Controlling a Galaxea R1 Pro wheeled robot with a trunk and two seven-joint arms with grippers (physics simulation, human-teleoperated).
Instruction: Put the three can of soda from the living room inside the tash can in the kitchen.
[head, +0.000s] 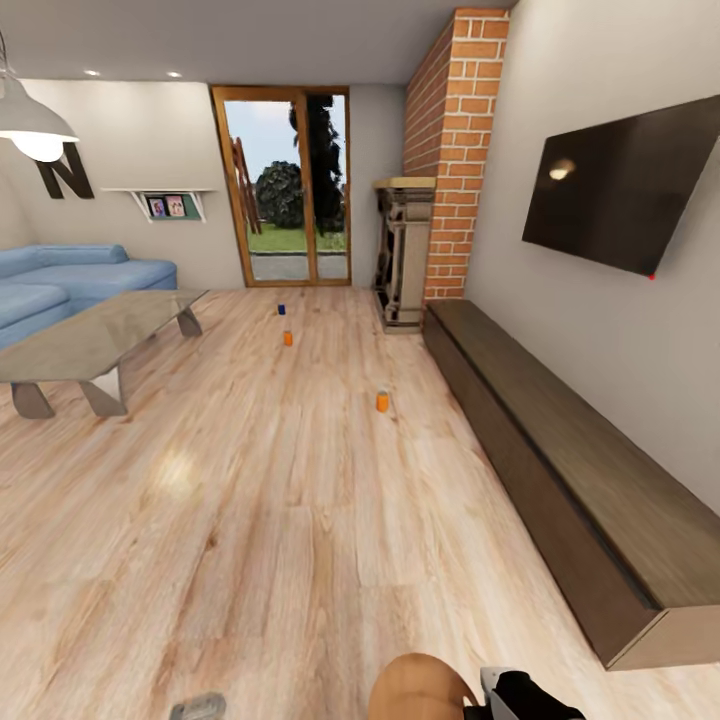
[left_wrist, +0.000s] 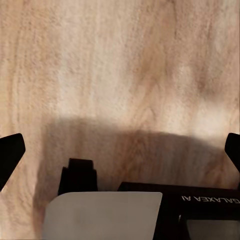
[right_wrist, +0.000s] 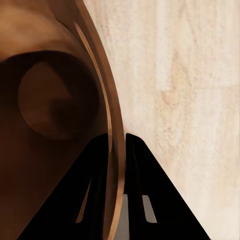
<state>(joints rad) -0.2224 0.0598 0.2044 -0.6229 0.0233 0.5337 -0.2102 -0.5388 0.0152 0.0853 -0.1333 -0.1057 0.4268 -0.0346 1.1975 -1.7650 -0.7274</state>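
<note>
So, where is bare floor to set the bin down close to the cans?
Free: the wide plank floor in front of the nearest orange can, between the glass coffee table and the long dark bench. Tighter: farther on, around the second orange can and the blue can.

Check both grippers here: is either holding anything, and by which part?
The right gripper is shut on the trash can's rim, one finger inside the wall, one outside. The left gripper is open over bare floor, holding nothing.

Head camera facing down the living room (head: 300, 500), both wrist cameras close above its floor
</note>
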